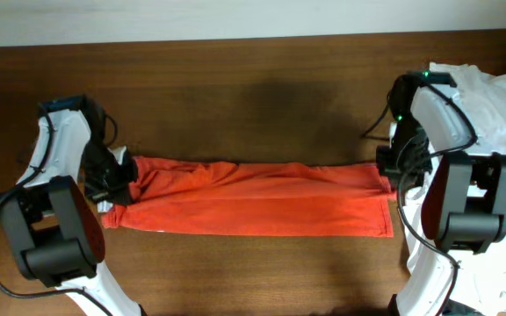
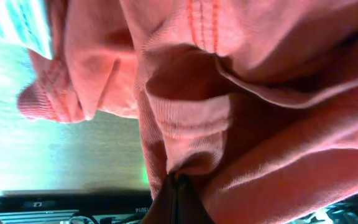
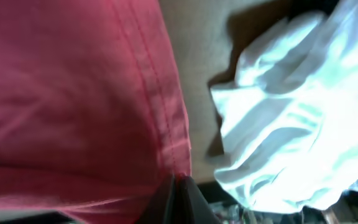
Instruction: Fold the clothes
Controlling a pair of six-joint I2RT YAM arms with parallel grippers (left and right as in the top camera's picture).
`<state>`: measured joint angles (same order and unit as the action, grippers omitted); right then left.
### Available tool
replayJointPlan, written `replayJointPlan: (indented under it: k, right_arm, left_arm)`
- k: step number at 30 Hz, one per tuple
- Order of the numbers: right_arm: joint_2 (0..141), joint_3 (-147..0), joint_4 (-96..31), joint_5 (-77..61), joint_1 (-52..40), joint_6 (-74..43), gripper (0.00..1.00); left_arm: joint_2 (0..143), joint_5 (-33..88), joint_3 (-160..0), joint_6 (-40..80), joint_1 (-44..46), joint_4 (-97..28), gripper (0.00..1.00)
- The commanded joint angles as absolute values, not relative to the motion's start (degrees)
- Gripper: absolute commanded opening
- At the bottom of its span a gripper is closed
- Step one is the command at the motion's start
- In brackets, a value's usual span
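Note:
The orange-red T-shirt (image 1: 253,197) lies stretched in a long folded band across the middle of the brown table. My left gripper (image 1: 117,180) is shut on its left end, where the cloth bunches; the left wrist view shows the fabric (image 2: 241,93) pinched in the jaws (image 2: 178,186). My right gripper (image 1: 392,171) is shut on the shirt's right end at the hem; the right wrist view shows the stitched hem (image 3: 160,93) caught between the fingertips (image 3: 178,183). No print is visible. White T-shirts (image 1: 490,96) are piled at the far right.
The white pile (image 3: 291,118) lies just right of my right gripper and runs down the table's right edge. A white scrap (image 1: 104,209) shows under the shirt's left end. Bare table (image 1: 253,105) lies behind the shirt.

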<state>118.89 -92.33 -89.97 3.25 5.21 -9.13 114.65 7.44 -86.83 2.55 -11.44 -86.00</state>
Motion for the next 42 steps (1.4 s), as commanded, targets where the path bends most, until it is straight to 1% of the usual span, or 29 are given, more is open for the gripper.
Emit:
replayJointPlan:
  k: [1, 2, 3, 4, 5, 6, 8, 12, 13, 15, 19, 21, 22, 23, 25, 26, 29, 31, 32, 34, 35, 36, 37, 39, 41, 42]
  right_arm:
    - [118.4, -89.2, -89.3, 5.2, 5.3, -9.5, 0.08]
    - [118.4, -88.4, -89.1, 5.2, 5.3, -9.5, 0.09]
    - [118.4, -87.7, -89.1, 5.2, 5.3, -9.5, 0.22]
    - [118.4, -87.5, -89.2, 5.2, 5.3, -9.4, 0.34]
    - [118.4, -87.4, -89.2, 5.2, 5.3, -9.5, 0.38]
    - [118.4, -87.4, -89.1, 5.2, 5.3, -9.5, 0.39]
    - [118.4, -87.4, -88.7, 5.3, 5.3, -9.5, 0.40]
    - [118.4, -87.4, -86.4, 4.9, 6.9, -9.5, 0.43]
    - [118.4, -87.4, -85.9, 4.6, 8.4, -9.5, 0.43]
    - [118.3, -87.4, -85.4, 3.9, 12.5, -9.1, 0.44]
    - [118.3, -87.4, -84.2, -11.1, 17.2, 3.4, 0.46]
    - [118.3, -87.4, -83.8, -13.5, 17.7, 5.6, 0.49]
    - [118.3, -87.4, -83.7, -13.5, 17.7, 5.6, 0.50]
    - [118.3, -87.4, -83.7, -13.4, 17.7, 5.6, 0.51]
    - [118.3, -87.4, -83.7, -13.3, 17.7, 5.6, 0.54]
    - [118.3, -87.4, -83.7, -13.3, 17.7, 5.6, 0.55]
    - [118.3, -87.4, -83.7, -13.3, 17.7, 5.6, 0.56]
    - [118.3, -87.4, -83.7, -13.3, 17.7, 5.6, 0.56]
    - [118.3, -87.4, -83.7, -13.3, 17.7, 5.6, 0.56]
    - [118.3, -87.4, -83.8, -13.3, 17.7, 5.6, 0.56]
    - [118.3, -87.4, -83.8, -13.3, 17.7, 5.6, 0.56]
    - [118.3, -87.4, -83.7, -13.3, 17.7, 5.6, 0.56]
    - [118.3, -87.4, -83.7, -13.3, 17.7, 5.6, 0.56]
    - [118.3, -87.4, -83.7, -13.3, 17.7, 5.6, 0.56]
    - [118.3, -87.4, -83.7, -13.3, 17.7, 5.6, 0.56]
    - [118.3, -87.4, -83.6, -13.3, 17.7, 5.6, 0.56]
  left_arm:
    - [113.0, 6.1, -83.5, 1.7, -11.8, -84.6, 0.00]
    - [113.0, 6.1, -83.4, 1.7, -11.8, -84.6, 0.00]
    - [113.0, 6.1, -83.4, 1.7, -11.8, -84.7, 0.08]
    - [113.0, 6.1, -83.4, 1.7, -11.8, -84.8, 0.30]
    - [113.0, 6.1, -83.4, 1.7, -11.8, -85.1, 0.34]
    - [113.0, 6.1, -83.4, 1.6, -11.8, -85.6, 0.38]
    - [113.0, 6.1, -83.4, 1.6, -11.8, -86.8, 0.38]
    - [112.4, 7.2, -86.8, 1.6, -11.7, -86.6, 0.36]
    - [111.7, 8.3, -87.8, 1.7, -11.7, -86.0, 0.36]
    - [107.3, 15.7, -88.8, 1.1, -10.9, -81.4, 0.36]
    - [104.7, 17.8, -88.8, 0.3, -6.8, -77.4, 0.36]
    - [104.8, 17.8, -87.4, 0.3, -2.8, -75.4, 0.37]
    - [104.8, 17.8, -86.3, 0.3, -0.8, -74.0, 0.38]
    - [104.8, 17.8, -85.2, 0.3, 1.0, -72.6, 0.45]
    - [104.8, 17.8, -82.0, 0.3, 4.8, -69.1, 0.50]
    - [104.8, 17.8, -80.8, 0.3, 6.0, -67.4, 0.50]
    - [104.8, 17.5, -74.8, 0.4, 10.8, -58.3, 0.50]
    - [104.8, 15.8, -72.3, 0.4, 12.4, -54.3, 0.48]
    - [104.8, 14.7, -71.3, 0.4, 13.1, -52.9, 0.41]
    - [104.8, 13.5, -70.0, 0.9, 13.8, -51.8, 0.30]
    - [104.8, 13.5, -69.8, 1.0, 14.0, -51.8, 0.14]
    - [104.8, 13.6, -69.8, 2.2, 14.1, -52.0, 0.01]
    - [104.7, 16.5, -69.8, 2.8, 14.1, -52.5, 0.01]
    - [104.7, 30.0, -69.8, 2.7, 14.4, -55.2, 0.01]
    - [104.7, 38.2, -69.8, 2.5, 15.5, -56.9, 0.01]
    - [104.7, 40.6, -69.8, 0.1, 16.9, -56.8, 0.01]
